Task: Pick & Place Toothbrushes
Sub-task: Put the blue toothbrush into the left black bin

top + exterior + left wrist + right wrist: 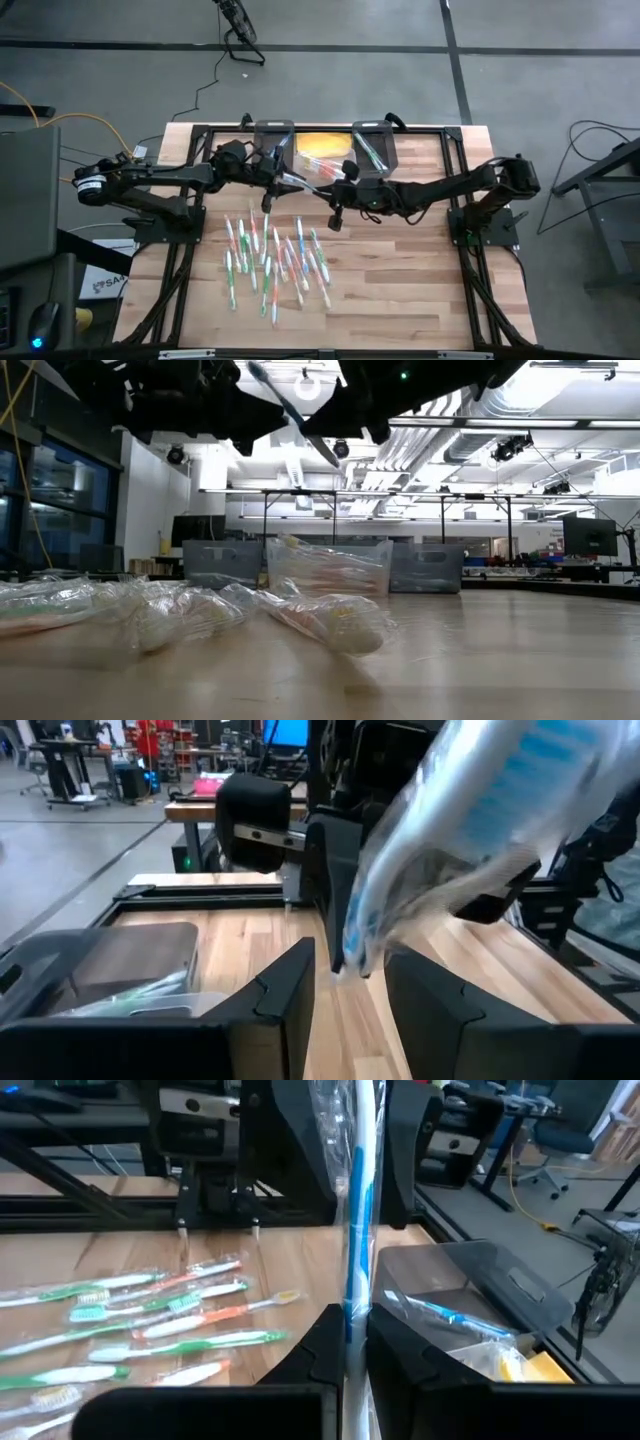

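Note:
A blue-and-white toothbrush in a clear wrapper (358, 1200) is held up over the table's far middle, between both arms. My right gripper (347, 1355) is shut on it. My left gripper (348, 995) is open, and its two fingers stand on either side of the wrapper's free end (358, 948); I cannot tell if they touch it. In the low view this toothbrush (297, 415) hangs tilted, well above the table. Many more wrapped toothbrushes, green, orange and white (275, 258), lie flat on the wood nearer the front edge. My right gripper pinches the wrapped toothbrush's handle (352, 1315) between its two fingers, which lie across it. The toothbrush is lifted clear of the table and runs on from the fingers toward my left gripper.
Three bins stand in a row at the far edge: a dark one (273, 135), a clear one with yellow contents (322, 148) and another (372, 150) that holds toothbrushes. Black frame rails border the table. Bare wood lies right of the loose toothbrushes (420, 270).

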Robot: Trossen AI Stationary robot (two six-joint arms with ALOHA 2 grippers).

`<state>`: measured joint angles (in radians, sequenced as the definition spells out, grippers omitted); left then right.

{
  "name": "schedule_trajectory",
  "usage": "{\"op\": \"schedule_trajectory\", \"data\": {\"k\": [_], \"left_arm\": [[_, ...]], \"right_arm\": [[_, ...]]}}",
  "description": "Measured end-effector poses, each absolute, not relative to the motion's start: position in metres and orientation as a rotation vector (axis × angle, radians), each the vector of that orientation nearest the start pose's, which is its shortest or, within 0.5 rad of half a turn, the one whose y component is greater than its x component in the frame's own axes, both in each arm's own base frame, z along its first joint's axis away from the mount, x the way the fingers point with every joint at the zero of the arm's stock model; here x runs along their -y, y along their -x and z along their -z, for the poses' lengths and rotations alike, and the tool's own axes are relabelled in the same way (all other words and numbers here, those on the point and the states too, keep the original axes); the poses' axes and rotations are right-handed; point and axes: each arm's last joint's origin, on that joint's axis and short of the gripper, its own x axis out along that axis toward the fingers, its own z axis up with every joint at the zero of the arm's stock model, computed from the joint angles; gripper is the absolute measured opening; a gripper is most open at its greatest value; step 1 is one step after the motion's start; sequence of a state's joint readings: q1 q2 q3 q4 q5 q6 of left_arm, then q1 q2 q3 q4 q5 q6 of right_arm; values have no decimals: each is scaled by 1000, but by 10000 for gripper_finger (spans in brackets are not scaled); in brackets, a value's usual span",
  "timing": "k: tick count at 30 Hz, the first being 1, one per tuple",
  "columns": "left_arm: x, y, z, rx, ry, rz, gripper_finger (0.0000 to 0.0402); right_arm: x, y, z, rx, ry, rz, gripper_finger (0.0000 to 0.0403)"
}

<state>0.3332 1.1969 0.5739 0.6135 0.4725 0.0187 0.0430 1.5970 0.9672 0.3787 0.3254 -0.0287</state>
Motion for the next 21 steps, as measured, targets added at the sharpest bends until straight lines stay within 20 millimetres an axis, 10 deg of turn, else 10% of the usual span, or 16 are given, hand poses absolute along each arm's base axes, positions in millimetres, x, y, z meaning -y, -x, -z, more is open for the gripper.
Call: {"op": "schedule_trajectory", "data": {"k": [15,21], "left_arm": [[-69,-242,-259,37,-11,143,114],[-70,-242,-259,36,-11,140,25]], "right_arm": [[5,-359,-244,-210,85,268,17],[4,-359,-244,-214,83,264,17]]}}
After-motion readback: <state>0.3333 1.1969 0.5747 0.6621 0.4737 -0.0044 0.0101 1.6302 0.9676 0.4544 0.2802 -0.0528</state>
